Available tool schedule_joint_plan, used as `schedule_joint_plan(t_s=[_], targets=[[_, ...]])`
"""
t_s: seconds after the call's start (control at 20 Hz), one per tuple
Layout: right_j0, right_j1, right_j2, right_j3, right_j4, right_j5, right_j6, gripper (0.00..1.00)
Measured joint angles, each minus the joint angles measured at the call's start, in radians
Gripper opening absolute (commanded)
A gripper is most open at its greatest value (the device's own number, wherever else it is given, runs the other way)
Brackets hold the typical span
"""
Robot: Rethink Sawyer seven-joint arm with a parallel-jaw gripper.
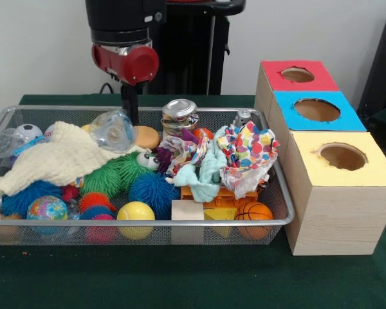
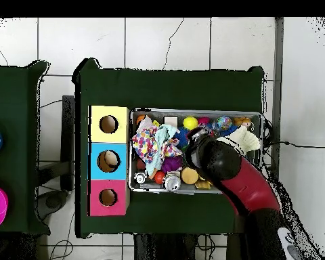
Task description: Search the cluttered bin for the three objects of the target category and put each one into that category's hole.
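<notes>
You have a dark green cloth-covered table under a wire mesh bin; behind it stands a pale wall, and from overhead the floor is white tile with dark joints. The gripper is down in the bin's far side, at a clear plastic bottle; its tip is dark and partly hidden, so you cannot tell how far open it is or whether it has hold of anything. Beside the bin sit three boxes touching in a row: red hole, blue hole, yellow hole; balls, cloths and a silver can crowd the bin.
</notes>
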Motion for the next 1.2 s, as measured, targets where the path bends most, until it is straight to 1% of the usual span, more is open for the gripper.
schedule_joint_plan(t_s=[0.25, 0.3, 0.4, 0.45, 0.6, 0.7, 0.8, 0.9, 1.05, 1.15, 1.2], targets=[[0.019, -0.031, 0.001, 0.036, 0.05, 0.018, 0.0, 0.0], [0.028, -0.044, 0.001, 0.056, 0.073, 0.018, 0.0, 0.0], [0.031, -0.05, 0.001, 0.064, 0.081, 0.018, 0.0, 0.0], [0.042, -0.062, 0.001, 0.084, 0.104, 0.019, 0.003, 0.0], [0.053, -0.073, 0.001, 0.097, 0.123, 0.02, 0.004, 0.0], [0.06, -0.085, 0.004, 0.116, 0.15, 0.02, 0.004, 0.0], [0.065, -0.097, 0.012, 0.139, 0.182, 0.02, 0.004, 0.0], [0.074, -0.115, 0.026, 0.172, 0.235, 0.02, 0.005, 0.0], [0.084, -0.136, 0.043, 0.212, 0.296, 0.02, 0.005, 0.0], [0.088, -0.144, 0.051, 0.226, 0.319, 0.019, 0.005, 0.0], [0.095, -0.153, 0.059, 0.244, 0.345, 0.02, 0.005, 0.0]])
